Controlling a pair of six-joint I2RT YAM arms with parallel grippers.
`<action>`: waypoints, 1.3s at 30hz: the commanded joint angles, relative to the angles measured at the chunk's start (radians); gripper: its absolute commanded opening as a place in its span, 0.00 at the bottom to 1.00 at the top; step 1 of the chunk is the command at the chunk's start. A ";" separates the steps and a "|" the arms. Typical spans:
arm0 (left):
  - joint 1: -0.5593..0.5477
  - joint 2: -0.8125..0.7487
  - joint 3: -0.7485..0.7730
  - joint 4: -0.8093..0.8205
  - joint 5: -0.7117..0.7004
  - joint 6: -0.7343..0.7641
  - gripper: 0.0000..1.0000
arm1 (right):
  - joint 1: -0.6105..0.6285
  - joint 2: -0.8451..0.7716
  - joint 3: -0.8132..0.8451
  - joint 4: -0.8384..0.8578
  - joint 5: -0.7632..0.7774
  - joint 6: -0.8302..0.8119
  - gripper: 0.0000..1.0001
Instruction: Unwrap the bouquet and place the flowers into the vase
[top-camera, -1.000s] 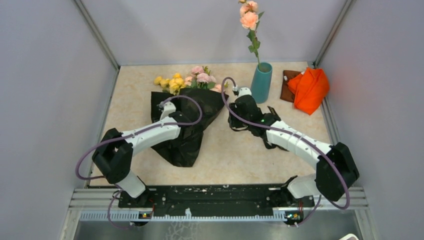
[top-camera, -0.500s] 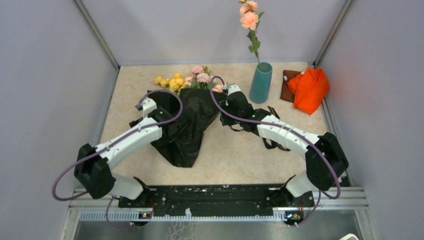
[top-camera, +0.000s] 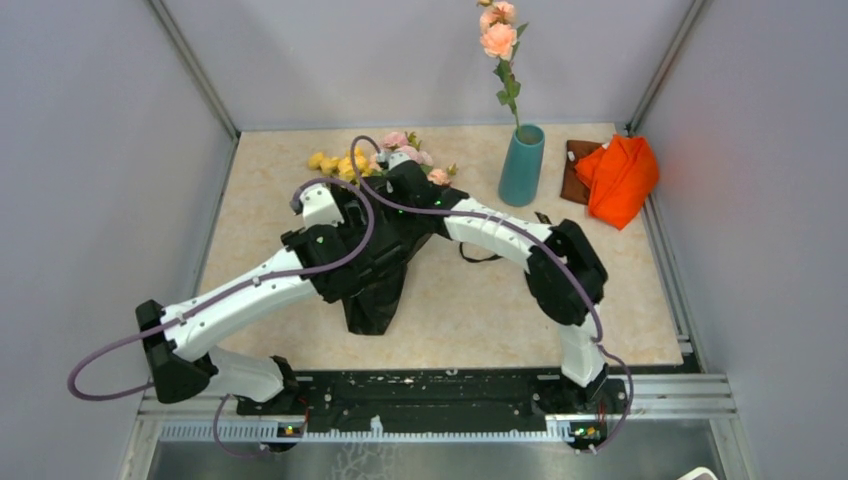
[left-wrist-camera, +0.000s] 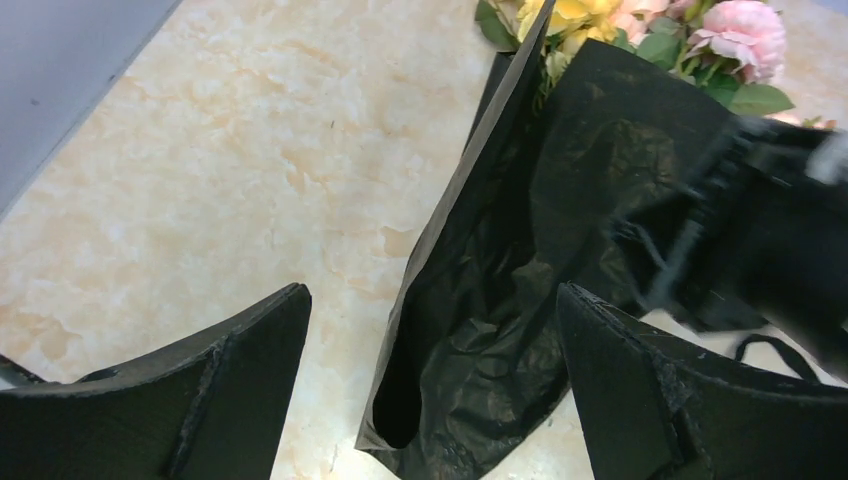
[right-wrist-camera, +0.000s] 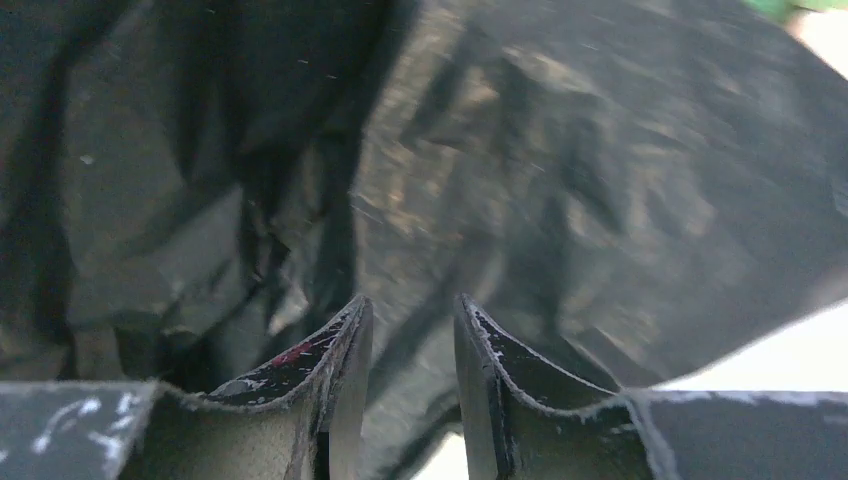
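Unwrapping is judged to be the step in hand, not yet finished. The bouquet (left-wrist-camera: 600, 150) is lying on the table (top-camera: 480, 320) in the middle of the top view. The flowers (top-camera: 335, 165) are toward the upper part of the frame and the black wrapping sheet (top-camera: 372, 300) is spread below them, over the stems. The vase (top-camera: 522, 168) is standing upright to the right, apart from the bouquet, and only a tall peach rose (top-camera: 497, 40) is seen in it.

To do the step well, one side of the sheet should be held down while the other is drawn away sideways — not upward, or the whole bunch may be lifted with it. The raised edge in the centre of the left wrist view is judged a good place to take, since it stands free of the table.

The left arm is stretched from the lower left toward the centre, its wrist tipped down over the sheet. The left gripper (left-wrist-camera: 432, 300) is spread wide and nothing is grasped in it. The right arm, folded at the elbow, is laid across from the lower right, with the right gripper (right-wrist-camera: 412, 305) low over the sheet just below the flowers. Its fingers are set close with a narrow gap — whether a fold is pinched between them cannot be told.
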 joint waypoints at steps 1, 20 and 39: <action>-0.040 -0.111 -0.020 -0.008 -0.045 -0.047 0.99 | 0.056 0.148 0.185 -0.012 -0.097 0.020 0.36; -0.047 -0.345 -0.256 0.572 0.005 0.498 0.99 | 0.095 0.259 0.307 0.028 -0.234 0.018 0.36; 0.026 -0.234 -0.160 0.222 -0.095 0.272 0.99 | -0.029 -0.083 -0.004 0.114 -0.206 0.039 0.37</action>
